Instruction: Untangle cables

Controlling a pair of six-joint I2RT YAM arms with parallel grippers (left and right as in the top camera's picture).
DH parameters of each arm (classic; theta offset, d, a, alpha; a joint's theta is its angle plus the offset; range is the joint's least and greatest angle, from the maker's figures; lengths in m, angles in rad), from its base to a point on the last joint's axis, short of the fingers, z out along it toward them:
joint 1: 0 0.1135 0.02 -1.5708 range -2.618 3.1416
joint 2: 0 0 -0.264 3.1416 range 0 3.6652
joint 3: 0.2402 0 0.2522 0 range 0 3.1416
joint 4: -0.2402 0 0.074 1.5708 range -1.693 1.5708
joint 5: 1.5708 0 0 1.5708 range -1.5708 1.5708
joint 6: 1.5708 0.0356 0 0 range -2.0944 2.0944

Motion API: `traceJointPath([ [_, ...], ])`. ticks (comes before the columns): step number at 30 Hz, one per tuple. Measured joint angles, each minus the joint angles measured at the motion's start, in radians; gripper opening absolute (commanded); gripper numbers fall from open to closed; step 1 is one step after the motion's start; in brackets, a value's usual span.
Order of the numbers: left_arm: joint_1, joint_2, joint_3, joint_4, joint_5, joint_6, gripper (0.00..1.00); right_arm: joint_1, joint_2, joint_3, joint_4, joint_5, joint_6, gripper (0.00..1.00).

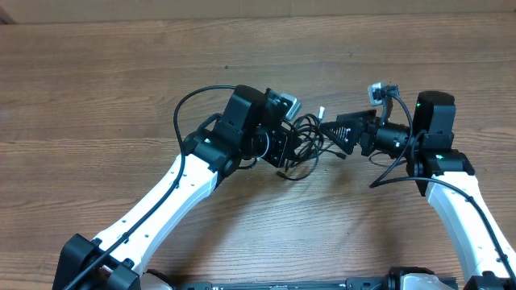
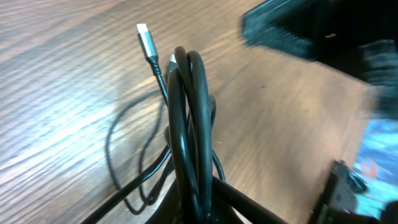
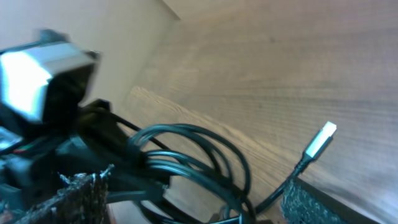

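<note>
Left tool [image 1: 284, 150] pinches cables [image 2: 189, 124] — glossy black loops, silvery plug [image 2: 147, 41].

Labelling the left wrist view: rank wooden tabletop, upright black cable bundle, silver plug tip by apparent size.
Largest: brown wooden tabletop
Then: upright black looped cable bundle, enlarged by camera nearness
Smallest: silver metal plug tip

the cables [image 2: 189, 124] run off the left wrist view's bottom edge, their lower ends hidden.
</note>
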Motion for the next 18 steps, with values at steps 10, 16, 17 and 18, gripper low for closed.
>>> traceJointPath([
  [10,0.0,0.0,0.0,0.013,0.119,0.042,0.04,0.04,0.0,0.0,-0.035,-0.136,-0.184,0.97],
  [16,0.0,0.0,0.0,-0.011,0.185,0.12,0.04,0.055,0.0,0.0,-0.087,-0.2,-0.336,0.97],
  [17,0.0,0.0,0.0,-0.011,0.186,0.128,0.04,0.056,0.0,0.0,-0.091,-0.206,-0.355,0.96],
  [18,0.0,0.0,0.0,-0.011,0.185,0.132,0.04,0.057,0.0,0.0,-0.093,-0.208,-0.369,0.96],
])
